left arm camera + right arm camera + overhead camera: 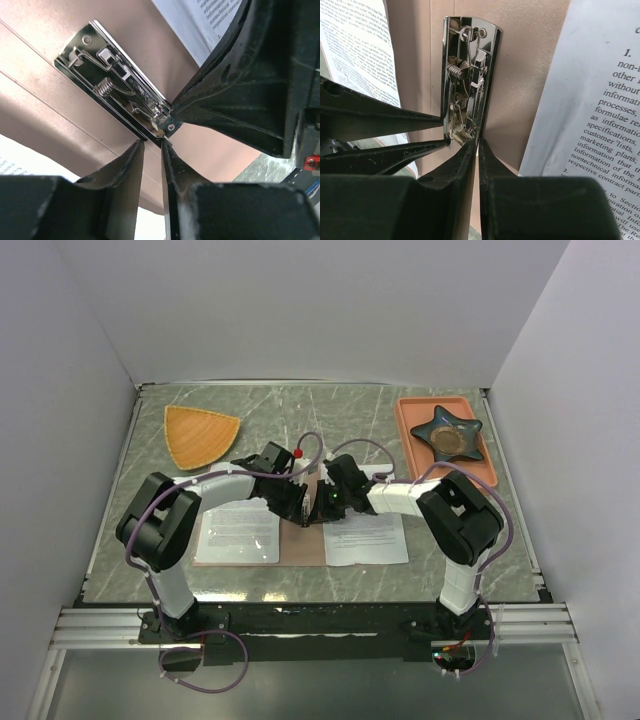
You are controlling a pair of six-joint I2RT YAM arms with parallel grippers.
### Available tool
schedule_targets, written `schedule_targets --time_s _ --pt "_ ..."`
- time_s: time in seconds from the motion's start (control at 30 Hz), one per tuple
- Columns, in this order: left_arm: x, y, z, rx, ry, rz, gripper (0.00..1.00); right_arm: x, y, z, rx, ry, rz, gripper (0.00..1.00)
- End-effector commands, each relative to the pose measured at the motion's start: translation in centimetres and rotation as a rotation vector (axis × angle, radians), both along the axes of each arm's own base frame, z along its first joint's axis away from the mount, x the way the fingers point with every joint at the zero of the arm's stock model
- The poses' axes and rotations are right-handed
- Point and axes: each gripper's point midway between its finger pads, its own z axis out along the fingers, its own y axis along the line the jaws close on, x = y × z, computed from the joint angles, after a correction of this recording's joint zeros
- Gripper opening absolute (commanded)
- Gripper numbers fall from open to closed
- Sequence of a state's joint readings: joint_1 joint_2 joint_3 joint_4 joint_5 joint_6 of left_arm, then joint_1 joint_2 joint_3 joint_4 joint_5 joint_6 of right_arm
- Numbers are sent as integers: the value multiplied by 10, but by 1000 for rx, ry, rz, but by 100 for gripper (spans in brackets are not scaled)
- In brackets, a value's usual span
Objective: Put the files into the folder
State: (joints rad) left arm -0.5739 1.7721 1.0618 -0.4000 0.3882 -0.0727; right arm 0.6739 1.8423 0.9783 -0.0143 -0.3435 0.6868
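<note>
The left pincer [152, 145] has its two fingers almost together, only a thin slit between them. Their tips touch the near corner of the metal clip [115, 85]; I cannot tell if they really grasp it. The right pincer [476, 142] is in the same condition: it is nearly clenched, with its tips at the near end of the clip, and whether it holds the clip is not clear. The two pincers meet there, the left one coming from the left.

The clip is fixed on the folder [303, 540], which lies open and flat on the counter [300, 410], near the middle. One sheet [238, 530] of the files rests on the left part of the folder. The other sheet [365, 537] lies right of the clip, with its left edge over the folder.

Far left is an orange plate [200, 435]. Far right a tray [410, 420] carries a star-shaped dish [447, 433].
</note>
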Motion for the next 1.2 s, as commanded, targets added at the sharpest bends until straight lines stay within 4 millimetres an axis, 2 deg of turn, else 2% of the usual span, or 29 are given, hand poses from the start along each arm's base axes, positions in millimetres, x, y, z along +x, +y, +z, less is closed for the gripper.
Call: schedule_targets --time_s 0.0,0.2,0.4,0.67,0.83,1.0,1.17 --pt "1 1 -10 14 -8 10 27 -1 -16 -23 -72 6 -49 13" --pt "6 -5 -13 14 -18 13 25 -7 -20 -32 -88 29 -53 10" --pt "-1 -8 -26 75 -4 -7 20 -13 -18 -36 -102 35 -45 8" --pt "-17 -21 -37 109 21 -38 18 -27 -4 -46 -118 58 -23 5" --pt "-13 -32 -35 71 21 -35 17 -39 -3 -58 -122 100 -51 0" --pt "-12 -51 -30 8 41 -45 16 -54 -1 -68 -115 144 -54 0" --pt "-22 -66 -21 -75 63 -91 15 -59 -1 -76 -116 182 -78 0"
